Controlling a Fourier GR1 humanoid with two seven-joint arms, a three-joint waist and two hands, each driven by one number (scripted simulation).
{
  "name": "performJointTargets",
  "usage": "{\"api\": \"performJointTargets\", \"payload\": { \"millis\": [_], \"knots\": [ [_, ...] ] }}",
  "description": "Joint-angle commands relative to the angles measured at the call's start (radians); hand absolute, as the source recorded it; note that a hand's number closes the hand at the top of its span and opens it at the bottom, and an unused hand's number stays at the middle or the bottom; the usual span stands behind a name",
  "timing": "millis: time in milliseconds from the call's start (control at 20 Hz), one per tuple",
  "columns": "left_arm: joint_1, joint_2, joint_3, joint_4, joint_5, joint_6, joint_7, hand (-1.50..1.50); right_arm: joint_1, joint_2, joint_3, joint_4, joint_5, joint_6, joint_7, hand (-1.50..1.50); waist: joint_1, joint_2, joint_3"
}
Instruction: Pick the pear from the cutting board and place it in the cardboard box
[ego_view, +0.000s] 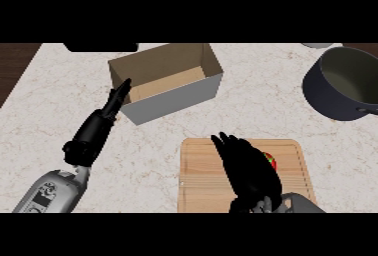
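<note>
1. Right hand (247, 172) at 6 o'clock, fingers stretched straight over the pear (271, 161), which lies on the cutting board (199, 175).
2. Left hand (92, 132) at 9 o'clock, fingers straight, tips beside the cardboard box (173, 100) at 12.
3. Left forearm markings (46, 192): unreadable.

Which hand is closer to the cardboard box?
Left. The left hand is right beside the cardboard box, at its left wall; the right hand is farther off, over the cutting board.

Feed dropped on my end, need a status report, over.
Left hand open, beside box. Right hand open over board, covering pear; only a sliver shows. Nothing between board and box; pot off right.
</note>
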Motion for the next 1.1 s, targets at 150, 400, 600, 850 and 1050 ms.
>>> {"api": "performJointTargets", "payload": {
  "millis": [150, 400, 600, 850, 1050],
  "knots": [
    [-0.027, -0.041, 0.007, 0.092, 0.02, -0.05, 0.034, 0.0, 0.015, 0.028, -0.019, 0.131, 0.041, 0.043, 0.065, -1.5, -0.013, 0.012, -0.006],
    [0.054, -0.033, 0.01, 0.045, -0.004, -0.064, 0.016, 0.0, 0.041, 0.044, -0.026, 0.155, 0.095, 0.022, 0.01, -1.5, -0.004, 0.009, -0.005],
    [0.065, -0.018, 0.062, 0.039, 0.031, -0.127, -0.003, 0.0, 0.08, 0.026, -0.037, 0.124, 0.162, -0.003, -0.067, -1.5, -0.006, 0.009, -0.006],
    [0.037, -0.025, 0.05, -0.06, -0.012, -0.106, 0.128, 0.0, 0.079, 0.088, -0.031, 0.205, 0.197, 0.025, -0.038, -1.5, 0.0, 0.008, -0.005],
    [0.049, -0.071, 0.046, -0.04, -0.044, -0.099, 0.098, 0.0, 0.127, 0.094, -0.021, 0.251, 0.226, 0.02, -0.105, -1.5, -0.002, 0.009, -0.005]
  ]
}}
